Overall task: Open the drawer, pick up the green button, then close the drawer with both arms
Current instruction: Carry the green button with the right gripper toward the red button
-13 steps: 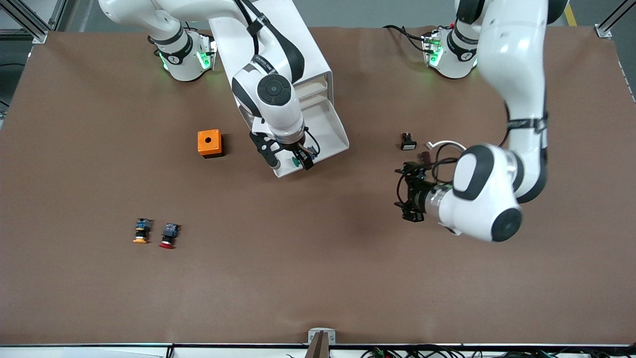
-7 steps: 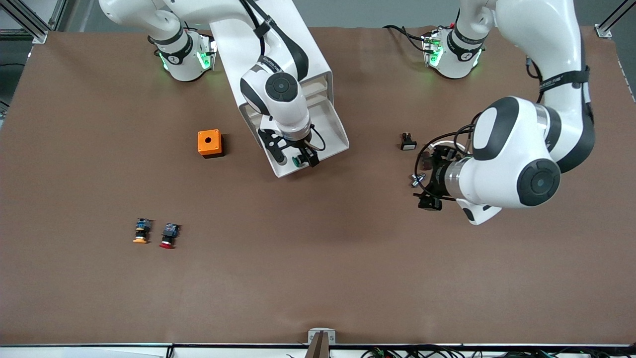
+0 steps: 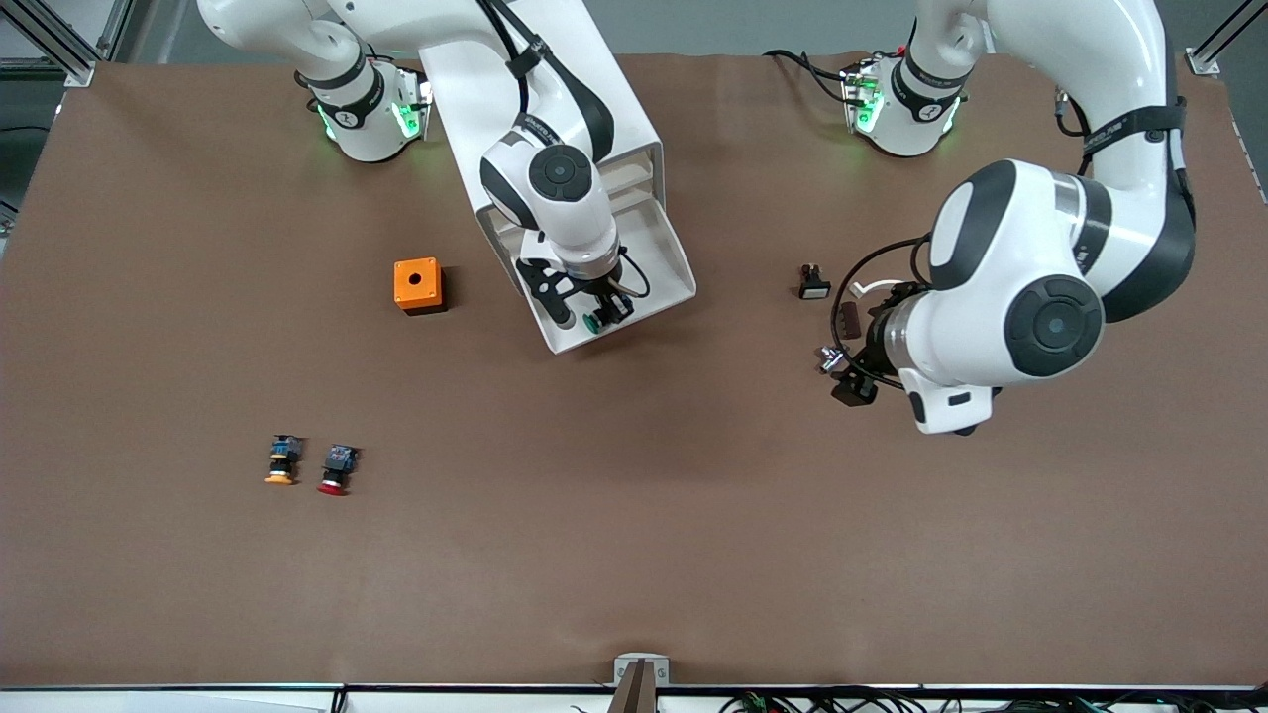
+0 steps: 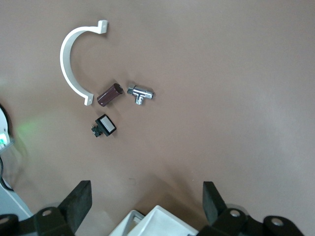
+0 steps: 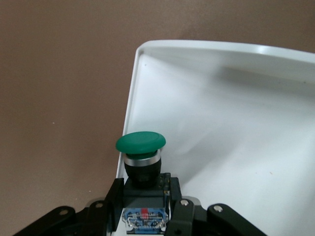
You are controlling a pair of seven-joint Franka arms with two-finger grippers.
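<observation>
The drawer [image 3: 662,259] stands pulled out of the white cabinet [image 3: 634,134], which the right arm partly hides. My right gripper [image 3: 597,313] has just shut on the green-capped button [image 3: 591,322] inside the drawer, by the front edge, near a corner. In the right wrist view the fingers [image 5: 112,196] clamp the button's [image 5: 141,147] black body, the bluish block sits between them, and the drawer's floor [image 5: 221,123] is bare. My left gripper [image 3: 850,381] is open and empty, off the drawer toward the left arm's end. In the left wrist view [image 4: 145,206] a drawer corner [image 4: 157,223] shows.
An orange box [image 3: 417,285] stands beside the drawer toward the right arm's end. A yellow-capped button [image 3: 282,460] and a red-capped button [image 3: 337,469] lie nearer the camera. A black switch [image 3: 813,282], a white clamp [image 4: 69,59], a brown cylinder [image 4: 109,94] and a metal fitting [image 4: 140,92] lie by the left gripper.
The left arm has swung round and its gripper has drawn back toward the left arm's end. The right gripper has come down slightly and closed on the green button.
</observation>
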